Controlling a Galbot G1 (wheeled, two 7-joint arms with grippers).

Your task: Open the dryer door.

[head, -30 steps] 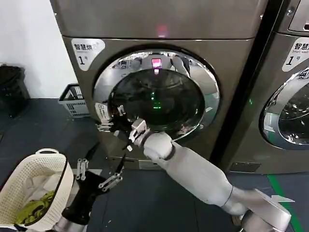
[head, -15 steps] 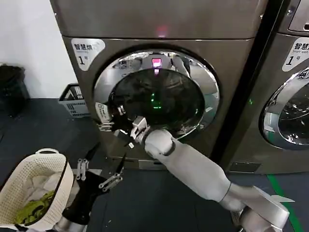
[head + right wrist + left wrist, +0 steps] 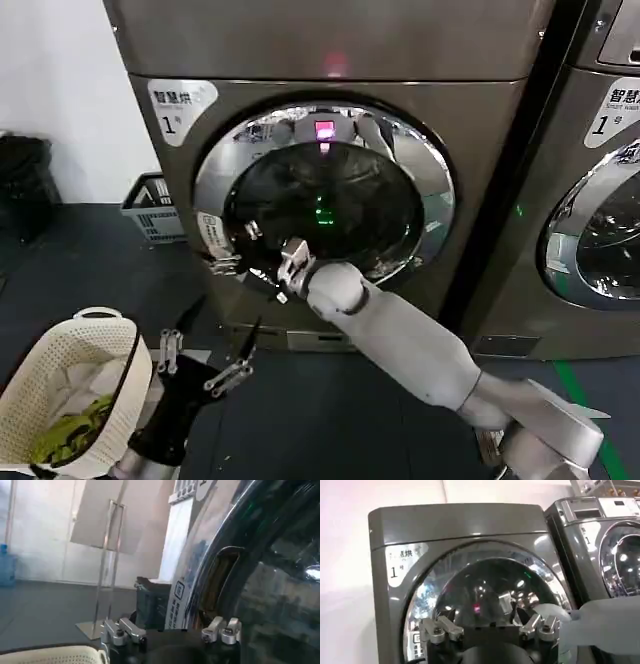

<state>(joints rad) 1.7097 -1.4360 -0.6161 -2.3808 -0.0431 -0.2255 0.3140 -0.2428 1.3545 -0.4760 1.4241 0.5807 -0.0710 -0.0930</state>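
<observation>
The dryer door point(image 3: 420, 190), a wide chrome ring around dark domed glass, fills the front of the machine marked "1" and lies against the machine's front. My right arm reaches up from the lower right, and my right gripper point(image 3: 232, 258) is open at the door's left edge, its fingers straddling the chrome rim beside a small sticker. The right wrist view looks along that rim point(image 3: 200, 580), with the right gripper point(image 3: 172, 632) close against it. My left gripper point(image 3: 218, 325) hangs low in front of the machine, open and holding nothing. The left wrist view faces the door point(image 3: 485, 580) over the left gripper point(image 3: 489, 630).
A white laundry basket point(image 3: 30, 375) with clothes stands on the floor at the lower left, close to my left arm. A grey crate point(image 3: 150, 205) sits by the wall. A second machine point(image 3: 600, 200) stands at the right. A sign stand point(image 3: 107, 555) stands on the floor behind.
My right wrist has crept slightly up and towards the door, and its fingers have shifted a little along the rim's left edge. The left arm has not moved.
</observation>
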